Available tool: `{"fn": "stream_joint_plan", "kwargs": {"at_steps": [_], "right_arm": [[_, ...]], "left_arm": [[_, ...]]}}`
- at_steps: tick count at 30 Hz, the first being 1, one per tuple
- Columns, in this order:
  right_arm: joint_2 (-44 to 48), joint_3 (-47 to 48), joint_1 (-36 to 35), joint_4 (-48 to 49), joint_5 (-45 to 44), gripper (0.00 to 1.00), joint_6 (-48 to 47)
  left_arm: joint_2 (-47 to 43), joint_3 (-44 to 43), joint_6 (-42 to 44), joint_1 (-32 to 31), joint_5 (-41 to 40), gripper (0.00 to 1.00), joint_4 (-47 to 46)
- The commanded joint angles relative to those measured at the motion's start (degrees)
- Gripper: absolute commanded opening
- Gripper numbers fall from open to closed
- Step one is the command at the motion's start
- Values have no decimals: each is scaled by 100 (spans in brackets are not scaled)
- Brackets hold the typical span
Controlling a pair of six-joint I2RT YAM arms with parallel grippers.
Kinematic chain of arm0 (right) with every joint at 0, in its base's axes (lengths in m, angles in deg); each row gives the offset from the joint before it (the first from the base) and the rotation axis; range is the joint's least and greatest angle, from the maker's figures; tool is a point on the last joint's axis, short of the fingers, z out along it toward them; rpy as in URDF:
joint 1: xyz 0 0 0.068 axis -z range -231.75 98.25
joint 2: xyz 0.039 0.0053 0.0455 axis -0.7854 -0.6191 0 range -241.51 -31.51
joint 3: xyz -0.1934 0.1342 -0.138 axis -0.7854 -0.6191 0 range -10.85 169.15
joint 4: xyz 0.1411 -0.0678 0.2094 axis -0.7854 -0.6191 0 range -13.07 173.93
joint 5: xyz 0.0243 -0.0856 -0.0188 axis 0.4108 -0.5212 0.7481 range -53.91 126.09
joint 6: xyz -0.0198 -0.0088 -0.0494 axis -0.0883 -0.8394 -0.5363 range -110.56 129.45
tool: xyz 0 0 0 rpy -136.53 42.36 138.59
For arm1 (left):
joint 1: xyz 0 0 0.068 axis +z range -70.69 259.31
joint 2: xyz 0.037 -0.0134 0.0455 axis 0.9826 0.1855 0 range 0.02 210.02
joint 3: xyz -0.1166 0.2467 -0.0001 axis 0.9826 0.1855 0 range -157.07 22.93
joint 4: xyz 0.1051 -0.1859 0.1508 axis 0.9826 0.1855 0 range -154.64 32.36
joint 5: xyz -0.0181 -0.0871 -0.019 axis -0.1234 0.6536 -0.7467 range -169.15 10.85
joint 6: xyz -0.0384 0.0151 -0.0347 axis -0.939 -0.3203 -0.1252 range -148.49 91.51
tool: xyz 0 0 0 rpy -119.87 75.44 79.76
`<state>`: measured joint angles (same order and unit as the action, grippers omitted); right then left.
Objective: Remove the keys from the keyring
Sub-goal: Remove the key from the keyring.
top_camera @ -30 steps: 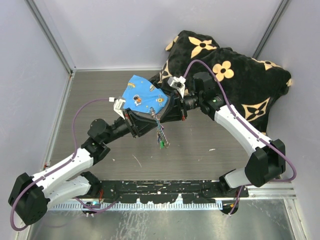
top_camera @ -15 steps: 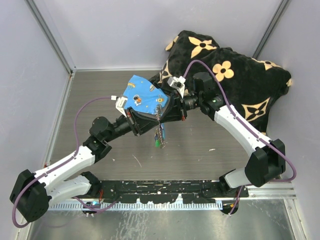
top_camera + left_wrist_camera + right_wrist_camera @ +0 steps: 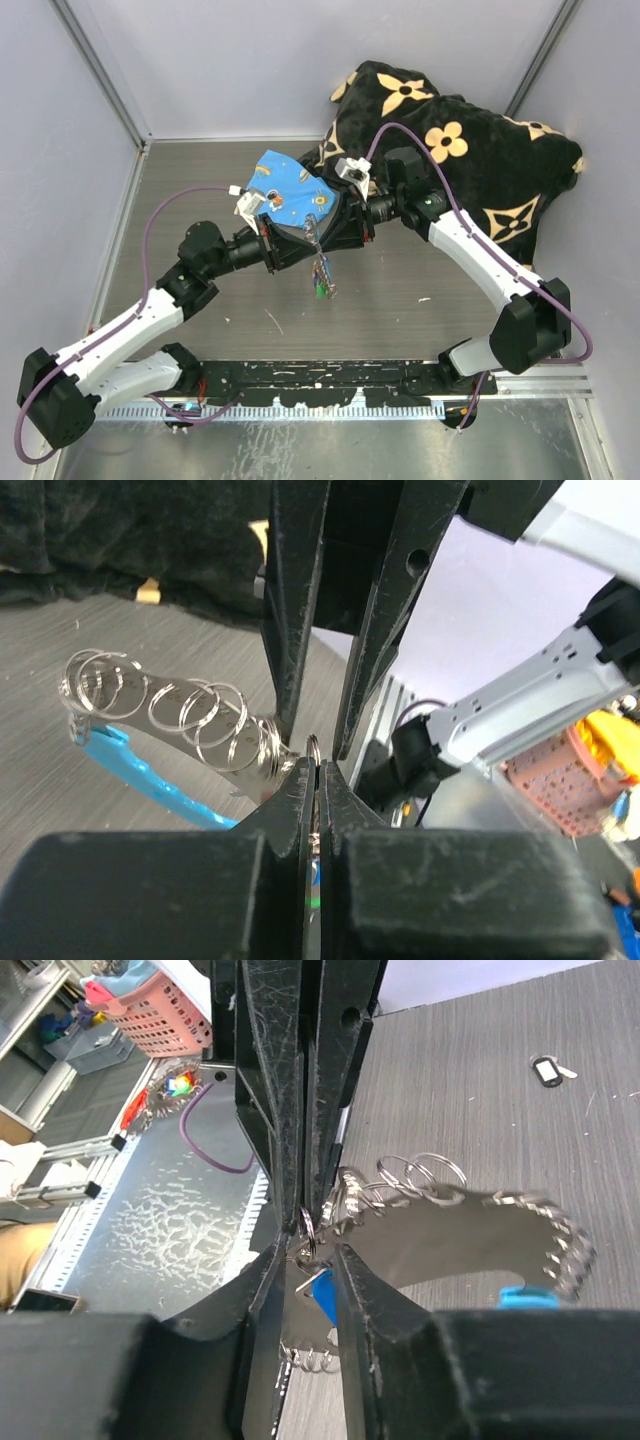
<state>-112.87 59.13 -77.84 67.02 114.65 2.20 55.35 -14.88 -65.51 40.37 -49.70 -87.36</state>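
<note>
Both grippers meet tip to tip above the table's middle. The keyring is a thin metal strip (image 3: pixel 215 742) carrying several split rings and a light-blue curved piece (image 3: pixel 140 777); it also shows in the right wrist view (image 3: pixel 470 1235). My left gripper (image 3: pixel 317 765) is shut on a small split ring (image 3: pixel 313 746). My right gripper (image 3: pixel 310 1248) is opening around the strip's end, with a blue-headed key (image 3: pixel 322 1295) between its fingers. In the top view the left gripper (image 3: pixel 306 240) and right gripper (image 3: pixel 322 232) touch, and the keys (image 3: pixel 322 283) dangle below them, one with a green head.
A blue printed cloth (image 3: pixel 285 190) lies behind the two grippers. A black cushion with tan flowers (image 3: pixel 470 150) fills the back right corner. A loose dark key tag (image 3: pixel 548 1070) lies on the grey table. Side walls stand left and right.
My left arm's wrist has turned, lifting its cable. The dangling keys have shifted slightly. The right arm has hardly moved.
</note>
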Motion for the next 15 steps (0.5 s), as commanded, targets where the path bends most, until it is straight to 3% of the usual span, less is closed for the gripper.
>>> {"fn": "stream_joint_plan", "kwargs": {"at_steps": [1, 8, 15], "right_arm": [[200, 577, 14, -1232, -209, 37, -1483], [268, 1415, 9, -3377, -956, 49, -3637], [306, 1519, 9, -3815, -726, 50, -4343]], "left_arm": [[-231, -902, 1154, -20, 498, 0, 1665], [247, -2550, 2693, -19, 958, 0, 4518], [1205, -4041, 3506, -19, 1042, 0, 6646]]}}
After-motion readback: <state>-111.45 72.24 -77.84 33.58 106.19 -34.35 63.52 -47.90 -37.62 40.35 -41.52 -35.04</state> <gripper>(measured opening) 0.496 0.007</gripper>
